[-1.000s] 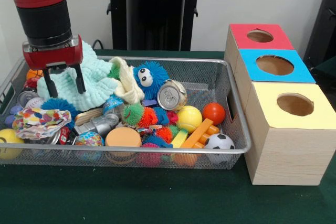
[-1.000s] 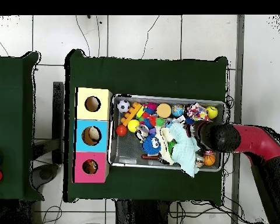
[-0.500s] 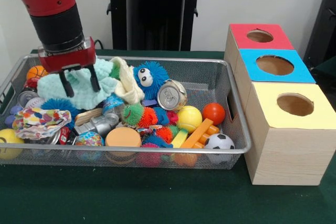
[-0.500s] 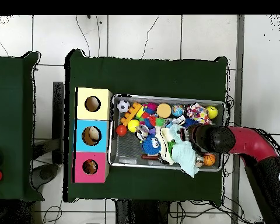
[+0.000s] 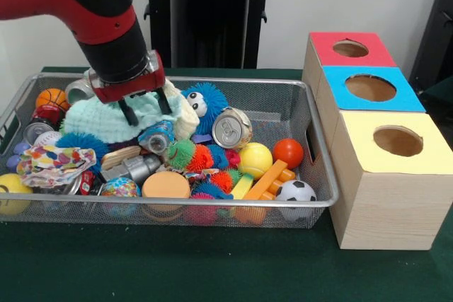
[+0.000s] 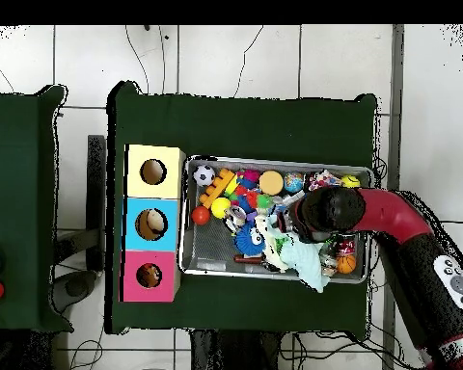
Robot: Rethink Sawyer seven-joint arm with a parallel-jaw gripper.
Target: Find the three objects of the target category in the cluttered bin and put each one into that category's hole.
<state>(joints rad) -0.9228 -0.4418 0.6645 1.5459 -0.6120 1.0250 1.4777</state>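
The gripper (image 5: 146,108) hangs with its jaws spread, holding nothing, its tips over the pale green cloth (image 5: 99,119) heaped toward the wire bin's (image 5: 283,102) far left corner, just above a small blue-labelled bottle (image 5: 157,136). A blue fuzzy toy with googly eyes (image 5: 205,101) and a silver can lying on its side (image 5: 231,128) crowd the bin's middle, while a yellow ball (image 5: 255,159), a red ball (image 5: 288,152) and a soccer ball (image 5: 295,192) sit toward its right end. Just beyond that end stands the wooden box (image 5: 386,203) with red (image 5: 350,49), blue (image 5: 370,88) and yellow (image 5: 398,141) holes.
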